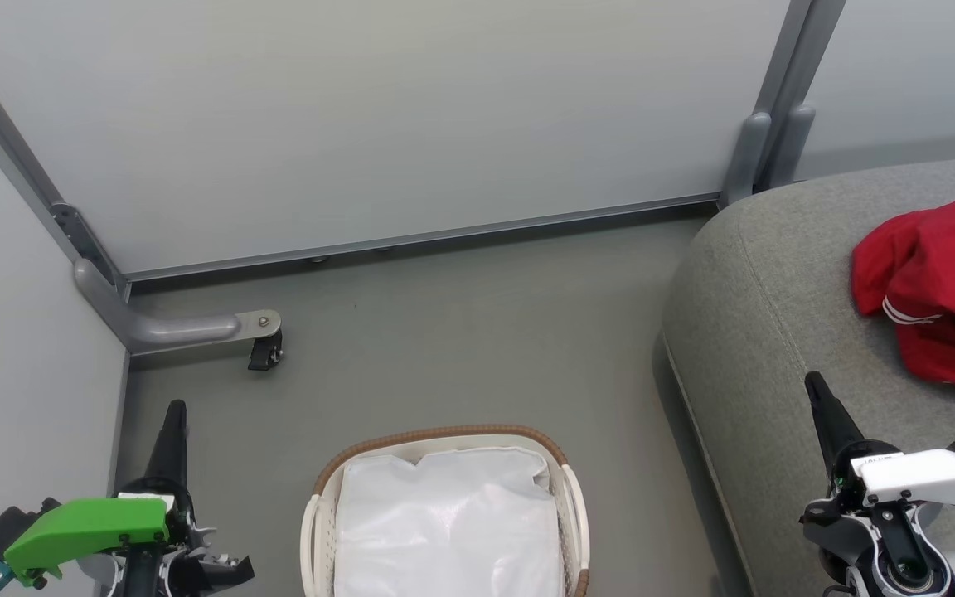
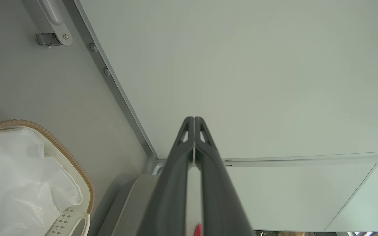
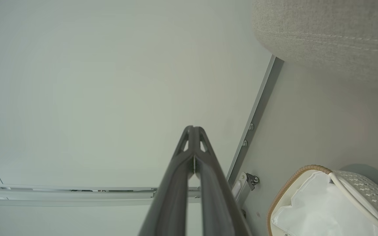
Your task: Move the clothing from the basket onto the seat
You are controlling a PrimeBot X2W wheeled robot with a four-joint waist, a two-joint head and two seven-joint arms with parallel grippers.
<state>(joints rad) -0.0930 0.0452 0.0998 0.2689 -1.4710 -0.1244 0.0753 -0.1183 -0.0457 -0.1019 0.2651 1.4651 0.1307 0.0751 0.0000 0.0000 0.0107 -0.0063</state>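
The red clothing [image 1: 942, 290] with white stripe trim lies bunched on the grey seat [image 1: 768, 298] at the right. The white basket [image 1: 316, 531] with its brown woven rim stands on the floor at bottom centre, and inside it I see just the white liner [image 1: 444, 522]. My left gripper [image 1: 175, 408] is shut at the lower left, empty, beside the basket. My right gripper [image 1: 813, 381] is shut over the seat's front part, left of the clothing and apart from it. The wrist views show the left gripper [image 2: 194, 118] and right gripper [image 3: 192, 127] with fingertips closed together.
Pale partition panels [image 1: 361, 116] close off the back and left, with a grey metal foot and small caster [image 1: 264, 352] jutting onto the grey floor [image 1: 461, 332]. A grey post [image 1: 768, 141] stands behind the seat's corner.
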